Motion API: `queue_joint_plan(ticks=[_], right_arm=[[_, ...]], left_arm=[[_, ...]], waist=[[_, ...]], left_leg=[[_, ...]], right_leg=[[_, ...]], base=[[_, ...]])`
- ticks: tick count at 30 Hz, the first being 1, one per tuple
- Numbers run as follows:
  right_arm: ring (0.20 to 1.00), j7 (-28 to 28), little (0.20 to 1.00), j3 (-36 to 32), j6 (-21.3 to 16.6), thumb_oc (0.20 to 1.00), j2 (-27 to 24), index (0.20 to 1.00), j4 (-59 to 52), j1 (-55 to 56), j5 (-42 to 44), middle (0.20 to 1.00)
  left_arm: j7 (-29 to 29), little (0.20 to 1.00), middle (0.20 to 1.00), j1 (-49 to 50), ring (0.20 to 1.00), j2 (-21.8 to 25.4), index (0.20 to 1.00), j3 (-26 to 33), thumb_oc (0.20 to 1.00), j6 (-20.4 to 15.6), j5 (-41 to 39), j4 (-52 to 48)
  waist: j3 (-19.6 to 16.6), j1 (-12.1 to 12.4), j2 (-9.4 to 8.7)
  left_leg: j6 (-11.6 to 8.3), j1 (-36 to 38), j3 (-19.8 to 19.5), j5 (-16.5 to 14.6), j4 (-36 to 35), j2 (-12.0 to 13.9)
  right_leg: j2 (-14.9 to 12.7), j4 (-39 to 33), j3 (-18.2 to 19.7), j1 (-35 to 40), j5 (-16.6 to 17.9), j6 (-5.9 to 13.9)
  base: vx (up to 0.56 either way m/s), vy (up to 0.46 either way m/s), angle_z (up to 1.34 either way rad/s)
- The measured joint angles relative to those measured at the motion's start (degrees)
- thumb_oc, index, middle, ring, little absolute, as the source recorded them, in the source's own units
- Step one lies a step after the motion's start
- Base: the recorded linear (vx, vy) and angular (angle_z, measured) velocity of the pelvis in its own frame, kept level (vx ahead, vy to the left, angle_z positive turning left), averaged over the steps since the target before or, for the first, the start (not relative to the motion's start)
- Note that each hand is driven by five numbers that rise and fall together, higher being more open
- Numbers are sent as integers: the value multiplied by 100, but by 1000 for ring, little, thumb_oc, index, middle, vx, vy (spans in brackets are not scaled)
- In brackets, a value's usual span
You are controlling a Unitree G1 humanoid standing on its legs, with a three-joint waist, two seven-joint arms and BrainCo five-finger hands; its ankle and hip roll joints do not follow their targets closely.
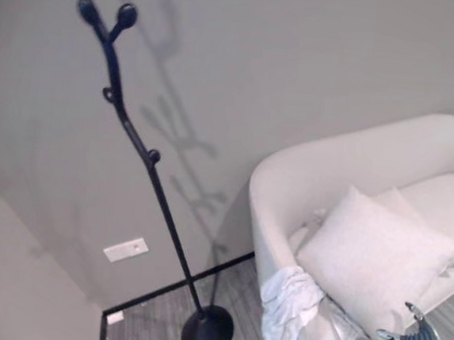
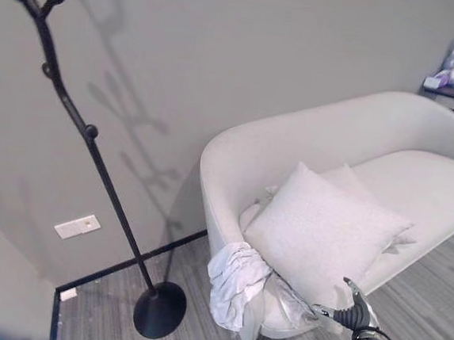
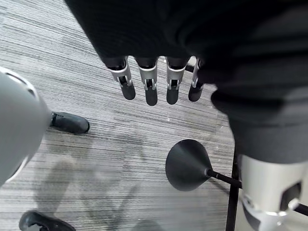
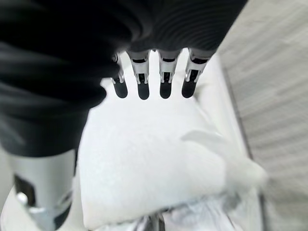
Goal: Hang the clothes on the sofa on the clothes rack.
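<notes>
R hand (image 2: 355, 316) fingers straight, above cushion (image 2: 317, 226); L hand (image 3: 154, 82) same; clothes (image 2: 235, 282) on sofa (image 2: 293, 144) arm.

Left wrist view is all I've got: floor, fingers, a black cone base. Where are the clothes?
Observer: A white garment hangs over the end of the white sofa, beside a big white cushion.
Operator: Is the right hand on it?
Observer: No. The right hand hovers at the sofa's front edge, fingers straight, over the cushion and apart from the garment.
Operator: That cone base, is it the rack?
Observer: Yes. The black coat rack stands on the floor by the wall, next to the sofa end, pegs bare.
Operator: Left hand holding anything?
Observer: No, the left hand is open over the floor.
</notes>
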Motion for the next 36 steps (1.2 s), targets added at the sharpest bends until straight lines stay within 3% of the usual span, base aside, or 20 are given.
queue_joint_plan(ticks=[2,4,9,12,14,17,21,24,27,28,31,36], right_arm=[[1000,84,1000,6,-18,1000,-87,1000,6,35,-159,1000],[1000,321,1000,421,-83,1000,-701,1000,13,79,-727,1000],[1000,498,1000,487,-374,1000,-1370,1000,118,-56,-1373,1000],[1000,271,1000,783,-524,1000,-1363,1000,219,-361,-1896,1000],[1000,-30,1000,1186,-542,1000,-1341,1000,420,-545,-2316,1000],[1000,-320,1000,1828,-537,1000,-1297,1000,803,-773,-2829,1000],[1000,-752,1000,2199,-532,1000,-1148,1000,1386,-966,-3047,1000],[1000,-1034,1000,2888,-504,1000,-994,1000,2045,-1273,-3285,1000],[1000,-1554,1000,3048,-402,1000,-431,1000,2740,-1566,-3306,1000],[1000,-1748,1000,3406,-352,1000,-344,1000,3179,-1820,-3344,1000],[1000,-1994,1000,3477,-185,1000,-83,1000,3785,-2073,-3342,1000],[1000,-2286,1000,3493,43,1000,-112,1000,4396,-2579,-3284,1000]], left_arm=[[-19,1000,1000,9,1000,-10,1000,147,1000,-8,67,46],[-47,1000,1000,-14,1000,-115,1000,576,1000,-52,62,256],[-83,1000,1000,126,1000,-110,1000,311,1000,-45,73,401],[-94,1000,1000,191,1000,-85,1000,179,1000,-95,77,394],[-81,1000,1000,178,1000,-75,1000,-166,1000,-135,165,384],[-47,1000,1000,184,1000,-93,1000,-217,1000,-178,284,301],[-1,1000,1000,193,1000,-103,1000,-326,1000,-232,276,300],[71,1000,1000,173,1000,-89,1000,-412,1000,-300,244,296],[248,1000,1000,280,1000,-87,1000,-593,1000,-407,168,287],[292,1000,1000,250,1000,-73,1000,-663,1000,-417,173,290],[391,1000,1000,195,1000,-68,1000,-780,1000,-435,133,261],[498,1000,1000,173,1000,-36,1000,-982,1000,-459,43,129]], waist=[[1,36,27],[7,11,13],[-8,32,82],[-31,122,80],[-113,172,150],[-154,222,149],[-276,371,147],[-378,492,104],[-531,573,108],[-553,644,127],[-578,753,179],[-424,813,388]], left_leg=[[-102,17,-149,89,110,169],[-161,-92,-464,50,305,292],[-151,-246,-805,-87,94,576],[-139,-335,-904,-91,67,632],[-147,-402,-936,-95,47,701],[-132,-400,-946,-83,-17,839],[-71,-397,-1073,-41,-7,886],[-85,-403,-1179,-50,49,922],[-55,-489,-1269,-31,65,926],[-54,-494,-1291,-27,71,912],[-88,-599,-1420,9,139,862],[-282,-869,-1695,129,152,671]], right_leg=[[114,21,-173,162,-110,-122],[186,29,-256,244,-211,-125],[402,147,-471,137,-288,-285],[432,356,-473,-20,-352,-325],[485,477,-494,-98,-434,-371],[581,502,-602,-45,-522,-398],[629,492,-691,35,-549,-438],[646,489,-770,117,-593,-473],[625,499,-882,119,-634,-479],[614,495,-884,119,-637,-475],[548,486,-1001,122,-650,-455],[331,544,-1185,6,-689,-401]], base=[[123,-348,25],[84,-331,38],[38,-143,36],[63,-87,8],[63,-65,19],[61,-52,28],[53,-32,13],[74,-20,17],[61,-11,20],[64,-7,9],[36,10,22],[-17,21,29]])
